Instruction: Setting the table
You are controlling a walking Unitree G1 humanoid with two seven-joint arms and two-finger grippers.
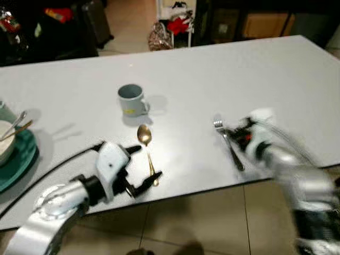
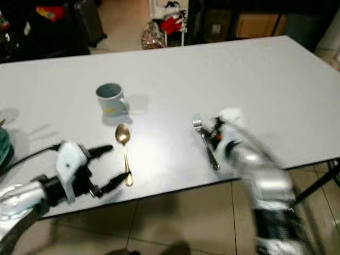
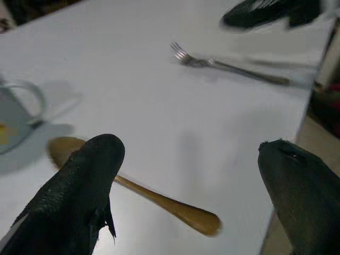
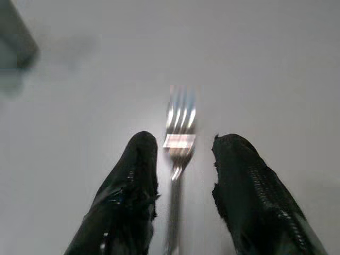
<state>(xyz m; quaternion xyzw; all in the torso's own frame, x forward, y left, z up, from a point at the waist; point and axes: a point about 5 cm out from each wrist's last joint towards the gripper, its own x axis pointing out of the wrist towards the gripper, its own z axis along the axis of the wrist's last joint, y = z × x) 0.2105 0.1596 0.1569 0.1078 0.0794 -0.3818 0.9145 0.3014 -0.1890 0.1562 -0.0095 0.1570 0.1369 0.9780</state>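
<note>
- Three pieces are laid out on the table (image 1: 276,69) in the left eye view: a mug (image 1: 131,100) in the middle, a spoon (image 1: 147,150) just near of it, and a fork (image 1: 229,143) to the right. At the far left edge sits a teal plate (image 1: 20,159) bearing a bowl (image 1: 5,139) with cutlery in it. By my judgement the setting is partly done, and the plate has not yet joined the mug, spoon and fork.
- In the right eye view, the left gripper (image 2: 101,169) hovers at the near edge, fingers spread wide either side of the spoon's handle and holding nothing. The right gripper (image 2: 210,134), blurred, sits over the fork's handle.
- The left wrist view confirms wide-open fingers (image 3: 79,191), with the spoon lying on the table between them, untouched; the fork lies farther off.
- In the right wrist view, the fingers (image 4: 133,186) stand narrowly apart, straddling the fork's neck without clearly touching it. Whether they are letting go or about to close, I cannot tell.
</note>
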